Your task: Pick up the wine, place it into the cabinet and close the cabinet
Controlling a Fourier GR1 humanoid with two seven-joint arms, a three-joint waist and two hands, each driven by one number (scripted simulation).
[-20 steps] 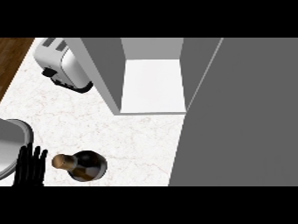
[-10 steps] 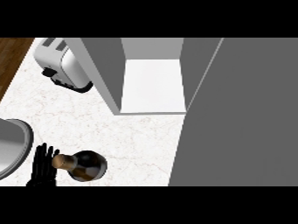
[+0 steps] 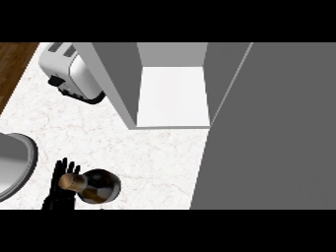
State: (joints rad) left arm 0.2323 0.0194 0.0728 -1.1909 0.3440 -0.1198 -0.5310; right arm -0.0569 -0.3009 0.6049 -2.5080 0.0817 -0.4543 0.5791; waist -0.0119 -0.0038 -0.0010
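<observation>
**Left hand closes in on the wine**

Over the last second the left hand (image 3: 60, 184) has slid rightward until its straight, open fingers sit against the wine (image 3: 94, 185), seemingly touching though not curled round it. The bottle stands upright near the counter's (image 3: 149, 157) front edge. Bare marble lies beyond, the open cabinet (image 3: 172, 93) farther back, its door (image 3: 286, 138) bounding the right, a toaster (image 3: 74, 74) left.

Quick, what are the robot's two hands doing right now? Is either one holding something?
Left robot hand: open, fingers straight, beside the wine bottle, not holding it.
Right robot hand: not in view.
</observation>
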